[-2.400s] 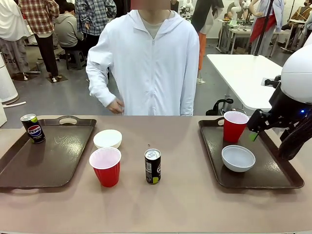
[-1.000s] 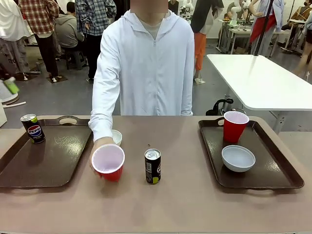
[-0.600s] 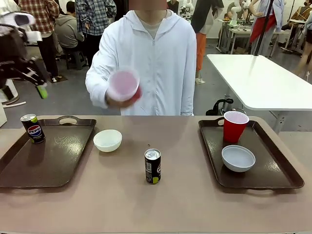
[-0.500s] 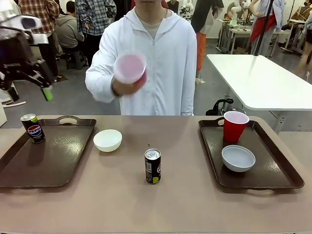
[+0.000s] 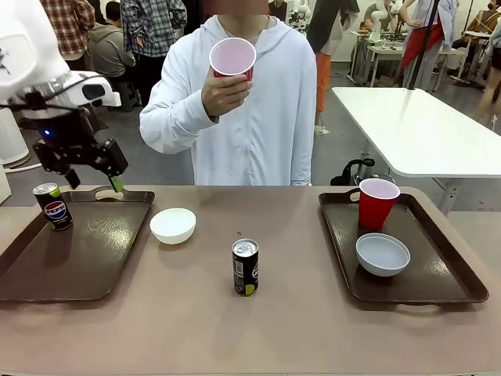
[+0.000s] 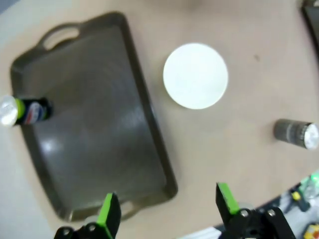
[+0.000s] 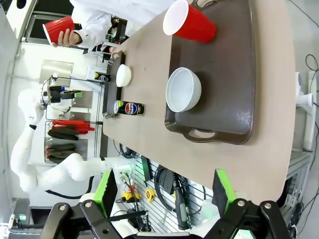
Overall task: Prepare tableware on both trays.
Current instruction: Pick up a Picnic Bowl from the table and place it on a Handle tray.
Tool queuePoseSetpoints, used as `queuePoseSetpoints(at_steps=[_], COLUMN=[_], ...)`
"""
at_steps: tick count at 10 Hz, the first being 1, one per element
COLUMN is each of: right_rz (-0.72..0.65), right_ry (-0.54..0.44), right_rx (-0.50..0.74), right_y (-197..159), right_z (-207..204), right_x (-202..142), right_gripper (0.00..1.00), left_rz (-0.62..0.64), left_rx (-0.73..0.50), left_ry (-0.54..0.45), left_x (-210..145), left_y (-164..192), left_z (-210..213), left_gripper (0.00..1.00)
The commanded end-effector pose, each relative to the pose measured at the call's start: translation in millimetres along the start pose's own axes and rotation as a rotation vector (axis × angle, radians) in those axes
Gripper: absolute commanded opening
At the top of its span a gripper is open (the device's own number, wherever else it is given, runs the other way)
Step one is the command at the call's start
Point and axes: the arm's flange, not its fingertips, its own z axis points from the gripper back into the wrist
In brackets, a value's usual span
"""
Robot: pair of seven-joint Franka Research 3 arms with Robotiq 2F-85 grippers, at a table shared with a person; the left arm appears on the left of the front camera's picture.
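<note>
Nearest, a dark drink can with a silver top (image 5: 245,267) stands upright in the middle of the tan table (image 5: 297,329), unmoved. On the right, the dark brown rectangular plastic tray (image 5: 427,274) carries a small round white bowl (image 5: 383,254) and, at its far left corner, an upright red plastic cup (image 5: 377,204). On the left, a second white bowl (image 5: 173,225) sits on the table just beside the left brown tray (image 5: 78,251), which holds a second dark can (image 5: 52,206) at its far left corner. The left gripper (image 5: 94,181), jaws wide apart and empty, has come rightward since half a second ago and hangs over that tray's far rim. The right gripper (image 7: 164,191), likewise spread wide and empty, is well away from the right tray. Farthest, the person's hand (image 5: 225,92) has raised the other red cup (image 5: 232,56) from chest height to the collar.
</note>
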Motion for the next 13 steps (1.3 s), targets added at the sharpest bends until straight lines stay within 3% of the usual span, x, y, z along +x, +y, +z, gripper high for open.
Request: queuePoseSetpoints(at_steps=[1,2,3,5,7,13], right_rz=[0.005,0.005,0.005,0.005,0.005,0.005], right_ry=[0.005,0.005,0.005,0.005,0.005,0.005], right_rx=[0.008,0.008,0.008,0.008,0.008,0.008], right_y=[0.5,0.5,0.5,0.5,0.5,0.5], right_z=[0.7,0.7,0.7,0.7,0.7,0.7], right_x=[-1.5,-1.5,-1.5,-1.5,-1.5,-1.5], right_gripper=[1.0,1.0,1.0,1.0,1.0,1.0], left_rz=[-0.125,-0.129,-0.139,-0.265,-0.276,-0.195], left_rx=[-0.116,-0.152,-0.129,-0.217,-0.236,-0.243], left_ry=[-0.044,-0.022,0.007,0.024,0.023,-0.013], left_x=[2.9,-2.1,-33.5,-112.8,-160.1,-152.7], left_y=[10.5,13.3,20.2,49.0,69.7,79.9], left_z=[-19.5,-17.7,7.9,55.2,64.9,59.8], left_gripper=[1.0,1.0,1.0,1.0,1.0,1.0])
